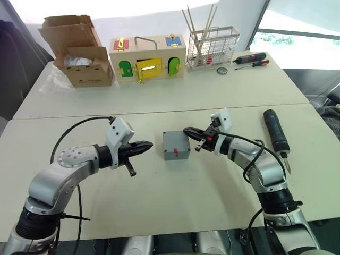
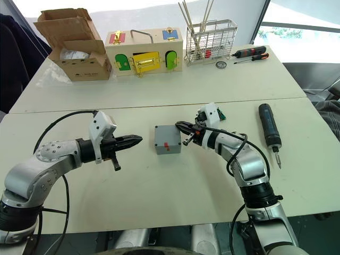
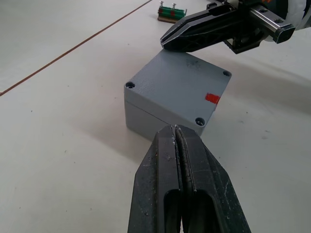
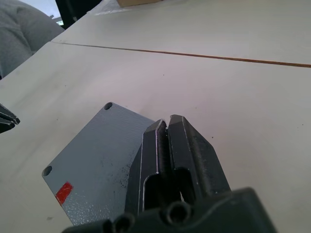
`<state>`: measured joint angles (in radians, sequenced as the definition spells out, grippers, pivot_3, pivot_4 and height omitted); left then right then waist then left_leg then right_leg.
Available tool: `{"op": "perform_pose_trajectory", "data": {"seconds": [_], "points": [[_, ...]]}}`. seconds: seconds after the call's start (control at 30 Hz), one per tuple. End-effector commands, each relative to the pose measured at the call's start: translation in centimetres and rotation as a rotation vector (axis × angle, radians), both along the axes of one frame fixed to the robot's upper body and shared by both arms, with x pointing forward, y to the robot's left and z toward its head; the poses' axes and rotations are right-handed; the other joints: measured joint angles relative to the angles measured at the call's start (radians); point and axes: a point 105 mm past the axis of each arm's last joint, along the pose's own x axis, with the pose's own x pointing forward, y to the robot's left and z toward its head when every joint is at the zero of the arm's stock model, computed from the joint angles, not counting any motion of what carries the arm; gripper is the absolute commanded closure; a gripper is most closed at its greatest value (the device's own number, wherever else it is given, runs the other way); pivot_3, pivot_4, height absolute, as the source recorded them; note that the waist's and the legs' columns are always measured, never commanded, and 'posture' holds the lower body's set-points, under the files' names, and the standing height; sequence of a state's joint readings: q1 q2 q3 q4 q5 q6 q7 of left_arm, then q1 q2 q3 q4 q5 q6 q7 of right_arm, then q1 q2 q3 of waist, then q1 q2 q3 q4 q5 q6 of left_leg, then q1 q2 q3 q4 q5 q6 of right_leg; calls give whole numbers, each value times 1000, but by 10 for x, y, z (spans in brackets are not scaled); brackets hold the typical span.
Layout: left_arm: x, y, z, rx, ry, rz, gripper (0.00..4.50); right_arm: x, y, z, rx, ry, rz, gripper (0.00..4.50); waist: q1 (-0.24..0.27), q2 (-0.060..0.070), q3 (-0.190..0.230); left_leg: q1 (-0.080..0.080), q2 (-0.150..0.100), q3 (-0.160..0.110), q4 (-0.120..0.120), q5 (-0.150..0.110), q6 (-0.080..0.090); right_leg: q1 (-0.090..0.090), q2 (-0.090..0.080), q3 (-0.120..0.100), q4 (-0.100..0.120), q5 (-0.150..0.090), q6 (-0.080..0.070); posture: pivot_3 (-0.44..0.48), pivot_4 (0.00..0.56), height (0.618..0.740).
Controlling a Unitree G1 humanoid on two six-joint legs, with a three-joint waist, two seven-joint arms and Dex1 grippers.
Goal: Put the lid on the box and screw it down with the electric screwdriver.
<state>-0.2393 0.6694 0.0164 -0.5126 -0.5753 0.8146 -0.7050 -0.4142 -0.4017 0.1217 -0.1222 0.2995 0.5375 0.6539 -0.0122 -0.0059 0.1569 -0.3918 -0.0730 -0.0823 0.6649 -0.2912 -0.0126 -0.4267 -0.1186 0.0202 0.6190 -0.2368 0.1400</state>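
Observation:
The grey box [image 1: 176, 151] stands mid-table with the lid [image 3: 180, 82] lying flat on top, screw holes showing at its corners and a red mark at one edge. My left gripper [image 1: 149, 144] is shut and empty, pointing at the box's left side a short gap away. From the right, my right gripper [image 1: 186, 130] is shut and empty too, its tips at the lid's far right corner [image 4: 167, 120]. The electric screwdriver [image 1: 276, 131] lies on the table to the right of my right arm, bit toward the near edge.
Along the far table stand a cardboard box [image 1: 79, 50], a wooden box with coloured latches [image 1: 147, 57], a wire basket with sticks [image 1: 212, 47] and two hand screwdrivers [image 1: 252, 58]. A small green part [image 3: 172, 13] lies beyond the grey box.

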Motion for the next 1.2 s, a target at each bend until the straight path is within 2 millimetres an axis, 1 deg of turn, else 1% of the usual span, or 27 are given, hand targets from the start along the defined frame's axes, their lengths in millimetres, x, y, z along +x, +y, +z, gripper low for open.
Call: {"op": "perform_pose_trajectory", "data": {"seconds": [0.03,0.17,0.23,0.27,0.33,0.37,0.4,0.43,0.53,0.6,0.67,0.7,0.73,0.77,0.83,0.93,1.07,1.13,1.2], "points": [[1,-1,9,5,-51,-7,4500,-2,5,12,-6,-56,36,2969,0,0,0,0,0,0,0,0,0,0,0,0,0,0,0,0,150,734],[3,-2,11,-6,-56,-14,4500,-1,-1,25,4,-95,17,888,1,0,0,0,0,0,0,0,0,0,0,0,0,0,0,0,150,734],[5,-4,14,-13,-65,-25,4500,0,-10,36,3,-131,-18,204,2,0,0,0,0,0,0,0,0,0,0,0,0,0,0,0,150,734],[6,-5,15,-16,-69,-30,4500,0,-15,41,-3,-155,-41,12,2,0,0,0,0,0,0,0,0,0,0,0,0,0,0,0,150,734],[8,-7,17,-20,-77,-39,4500,0,-25,50,-15,-203,-82,12,1,0,0,0,0,0,0,0,0,0,0,0,0,0,0,0,150,734],[9,-9,19,-29,-83,-55,4500,-1,-36,66,6,-270,-133,12,1,0,0,0,0,0,0,0,0,0,0,0,0,0,0,0,150,734],[10,-11,21,-36,-88,-67,4500,-2,-44,78,23,-317,-169,12,4,0,0,0,0,0,0,0,0,0,0,0,0,0,0,0,150,734],[11,-16,26,-53,-97,-97,4500,-1,-60,95,40,-352,-240,12,4,0,0,0,0,0,0,0,0,0,0,0,0,0,0,0,150,734],[13,-35,38,-90,-136,-196,4500,-4,-92,113,-57,-301,-307,12,17,1,1,-1,-1,0,1,0,0,0,-1,0,0,0,0,0,150,734],[13,-46,43,-100,-154,-253,4500,-2,-116,118,-118,-241,-386,12,19,1,1,0,-1,1,2,0,1,1,-1,0,-1,0,0,0,150,734],[10,-60,43,-77,-180,-328,4500,-3,-147,116,-196,-93,-463,12,21,1,1,0,-1,1,1,-1,2,1,0,0,-1,0,0,0,150,734],[9,-65,42,-64,-188,-353,4500,-4,-158,117,-225,-50,-494,12,21,1,1,0,-1,1,1,-2,4,1,0,0,-1,0,0,0,150,734],[2,-71,40,-42,-196,-412,4500,-8,-180,113,-341,20,-544,12,21,1,1,0,0,1,1,-3,6,1,0,0,-1,0,0,0,150,734],[-4,-76,38,-26,-200,-458,4500,-13,-197,112,-421,57,-572,12,21,3,2,0,0,1,1,-3,6,1,0,0,-1,0,0,0,150,734],[-14,-83,34,-5,-211,-531,4500,-22,-220,113,-505,135,-591,12,23,4,3,-1,-1,4,1,-4,7,1,-1,1,-2,0,0,0,150,734],[-18,-91,33,-2,-238,-565,4500,-33,-236,103,-520,269,-565,12,14,4,3,0,1,5,1,-4,8,1,-1,1,-2,0,0,0,150,734],[-20,-100,32,-26,-252,-569,4500,-43,-248,85,-428,510,-556,12,-1,4,3,0,1,6,2,-5,9,2,-1,1,-2,0,0,0,150,734],[-20,-103,31,-43,-255,-553,4500,-41,-256,77,-401,590,-560,12,-3,6,3,0,1,6,2,-5,9,2,-1,2,-2,0,0,0,150,734],[-19,-103,29,-53,-253,-528,4500,-36,-261,69,-426,634,-546,12,-3,7,4,0,1,7,2,-5,9,1,-1,2,-3,0,0,0,150,734]]}}
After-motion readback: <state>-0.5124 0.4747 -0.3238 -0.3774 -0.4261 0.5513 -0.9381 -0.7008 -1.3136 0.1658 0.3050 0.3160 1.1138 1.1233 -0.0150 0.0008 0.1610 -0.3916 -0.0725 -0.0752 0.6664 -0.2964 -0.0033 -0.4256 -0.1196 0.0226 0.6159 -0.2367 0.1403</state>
